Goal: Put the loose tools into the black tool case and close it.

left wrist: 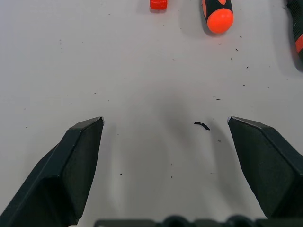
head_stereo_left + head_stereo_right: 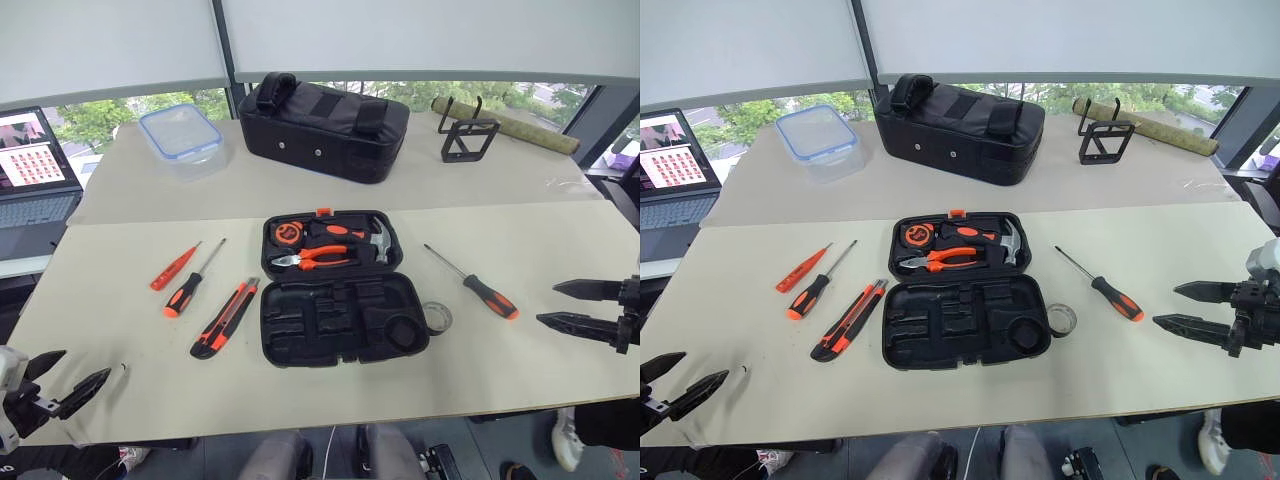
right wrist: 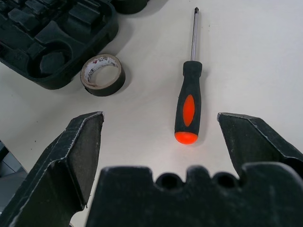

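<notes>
Both my claws, left [image 2: 62,385] and right [image 2: 1180,306], gape empty. Screwdriver [image 3: 188,111] round-handled: may roll from pinch. Tape [image 3: 102,74] touching case [image 2: 340,318]: cramped grab, could nudge case.

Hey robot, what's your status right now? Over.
Both hands open, empty: left hand, right hand. Tool case open on table, five loose tools around it, others packed. Nothing blocking the screwdriver ahead of right hand.

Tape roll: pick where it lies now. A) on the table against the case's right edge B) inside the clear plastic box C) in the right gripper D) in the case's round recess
A: the tape roll lies on the table beside the open case, its round recess empty.
</notes>
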You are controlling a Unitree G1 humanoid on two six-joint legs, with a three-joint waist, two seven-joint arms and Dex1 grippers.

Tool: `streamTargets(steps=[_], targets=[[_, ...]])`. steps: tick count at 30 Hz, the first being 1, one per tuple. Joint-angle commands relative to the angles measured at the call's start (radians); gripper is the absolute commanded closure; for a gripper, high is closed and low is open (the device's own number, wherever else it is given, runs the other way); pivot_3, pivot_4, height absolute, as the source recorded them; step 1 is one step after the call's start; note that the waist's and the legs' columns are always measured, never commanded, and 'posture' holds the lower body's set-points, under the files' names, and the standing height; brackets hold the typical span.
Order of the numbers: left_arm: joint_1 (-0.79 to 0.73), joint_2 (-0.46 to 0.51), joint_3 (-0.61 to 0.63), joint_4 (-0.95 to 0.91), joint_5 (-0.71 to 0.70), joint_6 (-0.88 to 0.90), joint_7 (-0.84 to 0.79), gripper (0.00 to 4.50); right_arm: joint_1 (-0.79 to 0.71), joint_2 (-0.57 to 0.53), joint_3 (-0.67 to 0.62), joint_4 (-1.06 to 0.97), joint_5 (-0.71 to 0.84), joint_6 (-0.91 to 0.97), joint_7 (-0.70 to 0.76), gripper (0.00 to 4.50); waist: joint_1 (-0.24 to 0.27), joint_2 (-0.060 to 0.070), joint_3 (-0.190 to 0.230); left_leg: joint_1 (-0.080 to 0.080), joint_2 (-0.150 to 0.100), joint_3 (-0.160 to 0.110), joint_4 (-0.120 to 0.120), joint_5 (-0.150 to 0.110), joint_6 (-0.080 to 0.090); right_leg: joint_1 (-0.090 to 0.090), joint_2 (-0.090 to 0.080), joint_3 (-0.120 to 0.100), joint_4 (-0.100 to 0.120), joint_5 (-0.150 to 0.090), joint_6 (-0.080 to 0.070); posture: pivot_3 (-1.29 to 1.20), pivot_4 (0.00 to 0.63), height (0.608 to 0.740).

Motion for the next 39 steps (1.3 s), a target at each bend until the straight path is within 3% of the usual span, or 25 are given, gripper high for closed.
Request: streamTargets(steps=[1, 10, 11, 14, 15, 16, 19, 25, 30, 39], targets=[[-0.002, -0.006, 0.01, -0.036, -0.003, 0.011, 0.019, 0.0, -0.02, 0.005, -0.013, -0.008, 0.002, 0.006, -0.014, 0.03, 0.0, 0.0, 0.0, 0.0, 0.0, 0.0, 0.0, 0.0, 0.0, 0.0, 0.0, 0.0, 0.0, 0.0, 0.0, 0.0, 0.15, 0.715], [-0.052, 0.01, -0.024, -0.079, 0.005, 0.069, 0.077, 0.0, -0.015, 0.037, -0.027, -0.014, -0.023, -0.063, -0.039, 0.03, -0.006, 0.0, 0.001, -0.002, -0.001, -0.003, -0.001, 0.0, 0.0, 0.004, -0.002, -0.003, -0.001, 0.0, 0.0, 0.0, 0.15, 0.715], [-0.06, 0.013, -0.026, -0.089, 0.002, 0.08, 0.082, 0.0, -0.014, 0.039, -0.028, -0.012, -0.024, -0.063, -0.039, 0.03, -0.017, 0.003, 0.002, -0.004, -0.004, -0.01, -0.001, 0.0, 0.0, 0.011, -0.008, -0.011, -0.002, -0.002, 0.002, 0.0, 0.15, 0.715], [-0.096, 0.021, -0.029, -0.148, -0.037, 0.159, 0.108, 0.0, -0.013, 0.044, -0.04, -0.018, -0.013, -0.04, -0.042, 0.03, -0.03, 0.011, 0.003, -0.007, -0.005, -0.016, 0.001, 0.001, 0.013, 0.034, -0.045, -0.062, 0.001, -0.016, 0.01, 0.0, 0.15, 0.715], [-0.109, 0.024, -0.029, -0.17, -0.057, 0.192, 0.119, 0.0, -0.012, 0.044, -0.045, -0.026, -0.009, -0.038, -0.042, 0.03, -0.025, 0.012, 0.004, -0.006, -0.011, -0.026, 0.007, 0.002, 0.013, 0.032, -0.04, -0.063, 0.003, -0.017, 0.014, 0.0, 0.15, 0.715], [-0.126, 0.031, -0.033, -0.196, -0.079, 0.232, 0.133, 0.0, -0.015, 0.045, -0.05, -0.039, -0.004, -0.034, -0.047, 0.03, -0.011, 0.012, 0.004, -0.007, -0.013, -0.027, 0.011, 0.006, 0.006, 0.023, -0.031, -0.053, 0.004, -0.017, 0.017, 0.0, 0.15, 0.715], [-0.233, 0.068, -0.064, -0.268, -0.165, 0.386, 0.204, 0.0, -0.038, 0.049, -0.06, -0.155, 0.049, 0.017, -0.065, 0.03, 0.02, 0.012, 0.005, -0.009, -0.014, -0.026, 0.01, 0.007, 0.004, 0.019, -0.022, -0.025, 0.002, -0.016, 0.022, 0.0, 0.15, 0.715], [-0.431, 0.151, -0.212, -0.269, -0.171, 0.55, 0.292, 0.0, -0.15, 0.081, -0.017, -0.426, 0.194, 0.154, -0.172, 0.03, 0.02, 0.012, 0.004, -0.015, -0.01, -0.025, 0.004, 0.011, -0.005, 0.015, -0.022, -0.018, 0.003, -0.014, 0.017, 0.0, 0.15, 0.715], [-0.57, 0.194, -0.389, -0.148, -0.073, 0.557, 0.321, 0.0, -0.271, 0.12, 0.078, -0.579, 0.278, 0.245, -0.263, 0.03, 0.01, 0.011, 0.005, -0.014, -0.007, -0.023, 0.002, 0.012, -0.006, 0.013, -0.019, -0.016, 0.004, -0.015, 0.014, 0.0, 0.15, 0.715], [-0.787, 0.132, -0.662, 0.076, 0.086, 0.42, 0.273, 0.0, -0.43, 0.214, 0.238, -0.71, 0.342, 0.281, -0.34, 0.03, 0.019, 0.006, 0.007, -0.015, -0.009, -0.023, 0.002, 0.012, -0.005, 0.012, -0.02, -0.017, 0.003, -0.015, 0.015, 0.0, 0.15, 0.715]])
